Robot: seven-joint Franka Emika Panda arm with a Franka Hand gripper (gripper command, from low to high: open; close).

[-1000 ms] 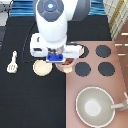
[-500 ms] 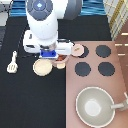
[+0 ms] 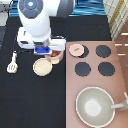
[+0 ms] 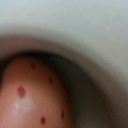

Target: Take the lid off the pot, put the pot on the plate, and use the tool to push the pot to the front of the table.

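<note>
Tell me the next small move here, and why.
Probably, keep hold of the pot and ease it toward the plate. The lid lies off on the stove, the gripper holds the pot, and the plate waits bare just toward the exterior view's bottom left.

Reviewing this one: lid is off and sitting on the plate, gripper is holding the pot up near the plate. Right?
Not quite. The lid rests on a stove burner, not the plate, as the exterior view shows. The gripper is holding the pot up near the plate.
</note>
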